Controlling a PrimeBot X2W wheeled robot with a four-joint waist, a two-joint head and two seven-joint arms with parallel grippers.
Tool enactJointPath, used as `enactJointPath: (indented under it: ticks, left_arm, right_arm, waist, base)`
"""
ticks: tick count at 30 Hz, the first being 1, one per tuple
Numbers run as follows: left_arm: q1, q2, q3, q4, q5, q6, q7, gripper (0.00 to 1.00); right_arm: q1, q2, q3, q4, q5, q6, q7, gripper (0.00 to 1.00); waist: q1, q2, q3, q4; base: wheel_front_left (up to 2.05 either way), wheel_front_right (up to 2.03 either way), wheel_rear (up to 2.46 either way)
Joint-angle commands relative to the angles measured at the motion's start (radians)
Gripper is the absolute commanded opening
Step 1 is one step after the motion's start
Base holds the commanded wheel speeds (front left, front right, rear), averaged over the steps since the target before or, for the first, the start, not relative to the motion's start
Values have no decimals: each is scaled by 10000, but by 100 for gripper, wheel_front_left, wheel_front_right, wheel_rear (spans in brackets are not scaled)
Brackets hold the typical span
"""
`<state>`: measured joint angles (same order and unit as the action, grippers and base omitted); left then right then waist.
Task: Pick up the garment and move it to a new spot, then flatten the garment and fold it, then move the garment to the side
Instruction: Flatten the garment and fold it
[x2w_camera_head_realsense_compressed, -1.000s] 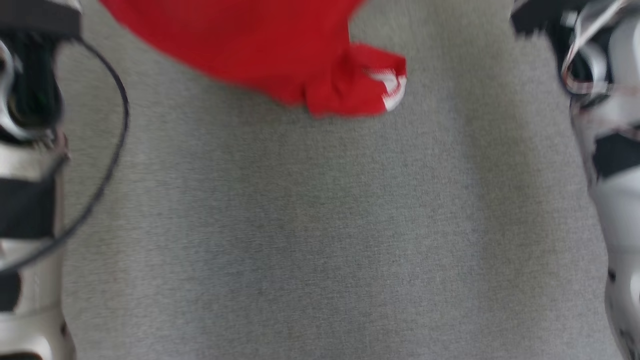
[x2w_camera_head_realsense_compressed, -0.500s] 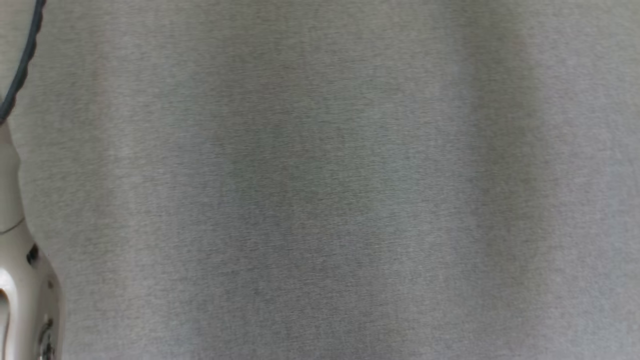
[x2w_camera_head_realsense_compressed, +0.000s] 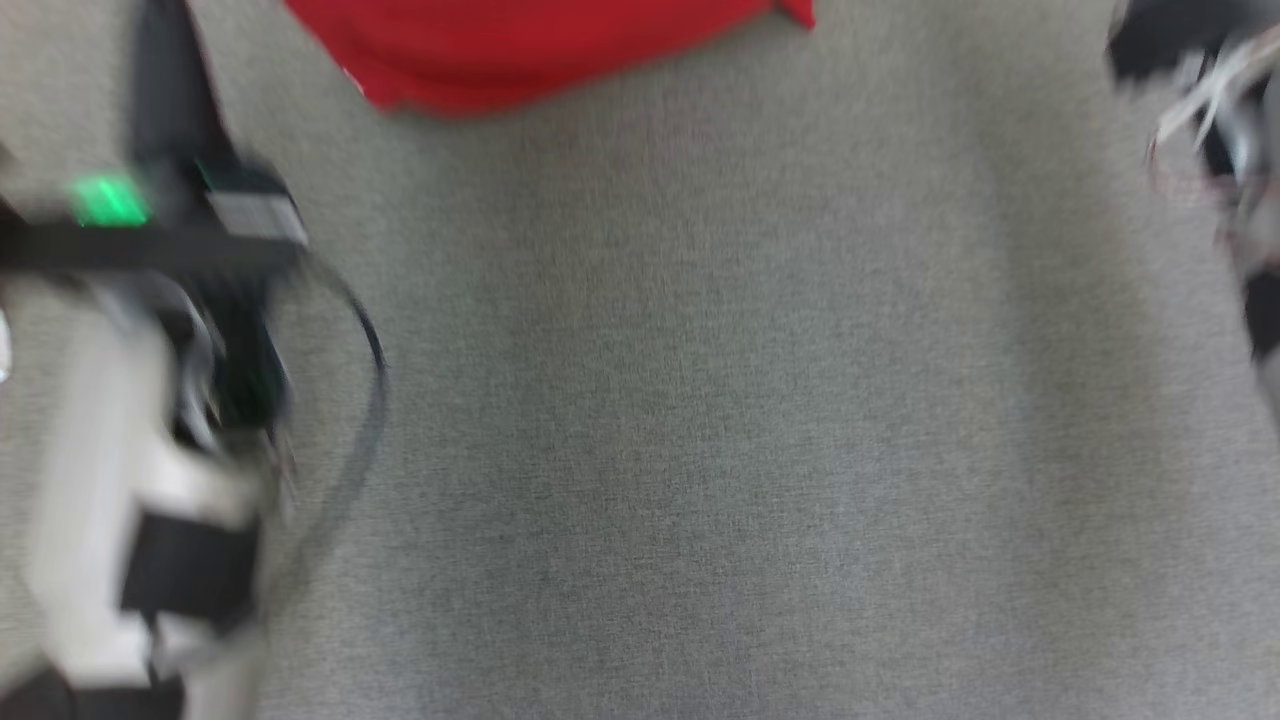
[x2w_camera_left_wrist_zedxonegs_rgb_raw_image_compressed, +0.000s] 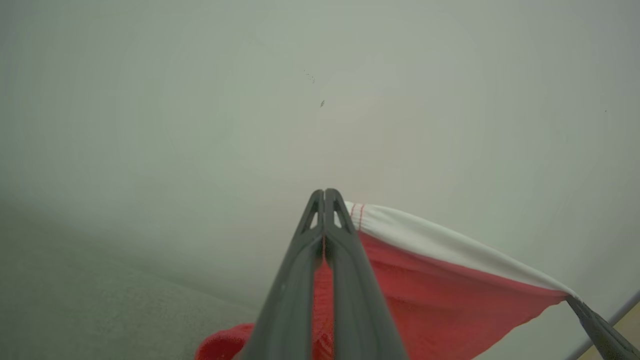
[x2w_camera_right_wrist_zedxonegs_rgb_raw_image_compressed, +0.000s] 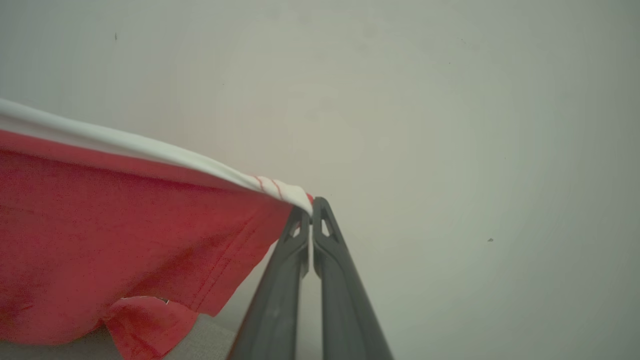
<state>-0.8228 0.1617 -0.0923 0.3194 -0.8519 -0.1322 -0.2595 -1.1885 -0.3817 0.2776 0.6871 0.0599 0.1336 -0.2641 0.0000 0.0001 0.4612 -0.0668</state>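
Head view, blurred. A grey woven surface (x2w_camera_head_realsense_compressed: 700, 450) spreads below me; whether it is a desk or a floor I cannot tell. My pale left forearm (x2w_camera_head_realsense_compressed: 100, 500), with a dark cable (x2w_camera_head_realsense_compressed: 360, 400) looping beside it, stands at the left edge, and part of my right arm (x2w_camera_head_realsense_compressed: 1200, 120) at the upper right corner. The red garment (x2w_camera_head_realsense_compressed: 520, 50) lies at the top edge, between the two arms.

Left wrist view. A plain pale wall (x2w_camera_left_wrist_zedxonegs_rgb_raw_image_compressed: 200, 100) forms the background, with the grey surface low at the left. My left gripper (x2w_camera_left_wrist_zedxonegs_rgb_raw_image_compressed: 325, 196) is pressed together on the garment: red cloth shows in the slit between its fingers. From there a white band (x2w_camera_left_wrist_zedxonegs_rgb_raw_image_compressed: 440, 245) runs taut down to the right, ending at the tip of my other gripper in the lower right corner.

Right wrist view. My right gripper (x2w_camera_right_wrist_zedxonegs_rgb_raw_image_compressed: 312, 207) is likewise clamped on the garment, pinching the end of the white band, where red stitching crosses it.

The band is thus stretched straight from one gripper to the other, so the garment's long axis runs across my front, left to right. The red body hangs below the band toward the grey surface; a lower fold shows near the surface, though I cannot tell whether it touches.
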Motion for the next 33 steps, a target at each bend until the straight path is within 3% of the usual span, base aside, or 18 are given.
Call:
enactJointPath:
  ticks: [1, 5, 12, 17, 21, 30, 33]
  left_arm:
    - [437, 120, 58, -98, 98, 40, -83, 0]
    - [2345, 55, -63, -766, 243, 41, -87, 0]
    - [5007, -221, -170, -1274, 329, 37, -87, 0]
    - [5978, 46, -988, -1003, 890, 35, -85, 0]
    - [6517, 176, -1387, -771, 1210, 33, -75, 0]
    - [7941, -48, -887, -984, 1520, 34, -75, 0]
    - [8707, -145, -993, -1276, 1693, 68, -76, 0]
  right_arm:
    - [348, -236, -34, 25, 249, -53, 26, 0]
    - [1713, -592, 388, -206, 1156, -55, 526, 0]
    - [4543, -1003, 1092, -1733, 2590, -61, 3029, 0]
    - [6645, -1128, 522, -3342, 3176, -51, 4036, 0]
    - [8348, -849, -147, -4485, 3367, -49, 4848, 0]
    - [11128, -270, -1410, -6697, 3375, -49, 6816, 0]
    - [12236, -80, -1915, -7661, 3401, -49, 7973, 0]
  waist:
    - [0, -1, -576, 94]
    - [0, -1, -1350, 55]
    - [0, -1, -2444, -100]
    - [0, -1, -2945, -10]
    - [0, -1, -3260, 52]
    - [0, -1, -3653, 56]
    - [0, -1, -3716, 65]
  base:
    - [0, 0, 0]
    - [0, 0, 0]
    - [0, 0, 0]
    - [0, 0, 0]
    - [0, 0, 0]
    - [0, 0, 0]
    - [0, 0, 0]
